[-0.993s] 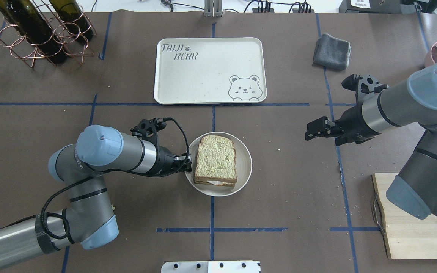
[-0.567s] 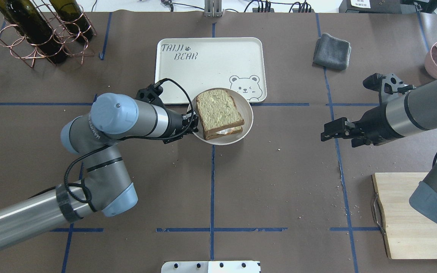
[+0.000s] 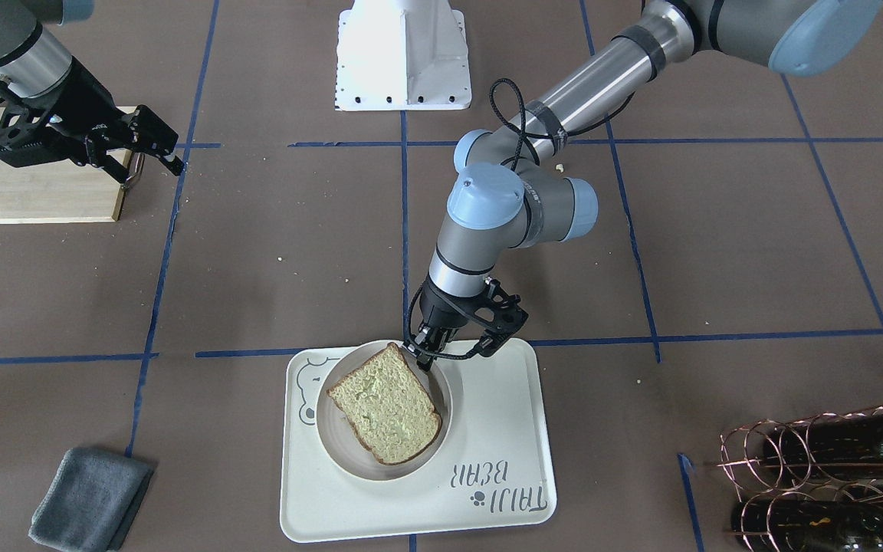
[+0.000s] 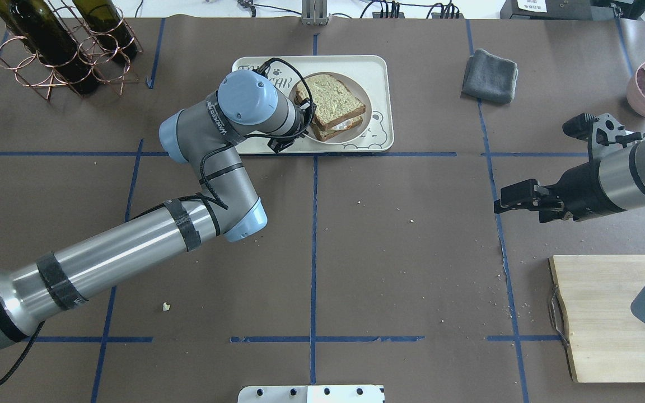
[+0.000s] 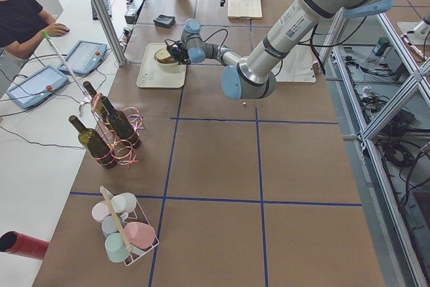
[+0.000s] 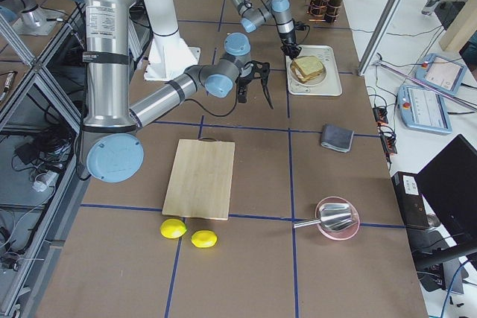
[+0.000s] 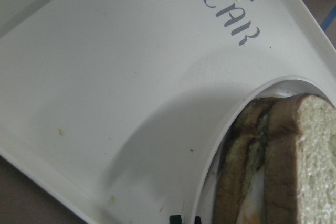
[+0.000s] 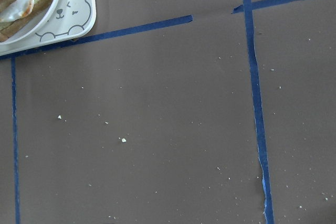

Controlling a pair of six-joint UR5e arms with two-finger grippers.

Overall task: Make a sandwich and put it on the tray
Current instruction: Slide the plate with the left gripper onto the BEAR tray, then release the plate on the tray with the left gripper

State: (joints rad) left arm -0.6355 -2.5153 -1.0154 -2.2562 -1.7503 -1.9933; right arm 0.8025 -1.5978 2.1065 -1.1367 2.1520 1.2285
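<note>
At 3 o'clock the right gripper [image 4: 503, 200] hangs empty, fingers apart. Farther, at 12 o'clock, the left gripper [image 3: 422, 357] is clamped on the plate [image 3: 342, 452] rim at its 9 o'clock. The sandwich [image 4: 331, 101] lies on the plate, over the tray [image 4: 378, 67].

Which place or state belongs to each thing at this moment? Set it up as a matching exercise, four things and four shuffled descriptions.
Things:
1. sandwich
2. left gripper
3. grey cloth
4. wine bottles

Places:
a. in the copper wire rack
b. on the round plate
c. folded on the table, apart from the tray
d. clamped on the round plate's rim

Pairs: 1-b, 2-d, 3-c, 4-a
</note>
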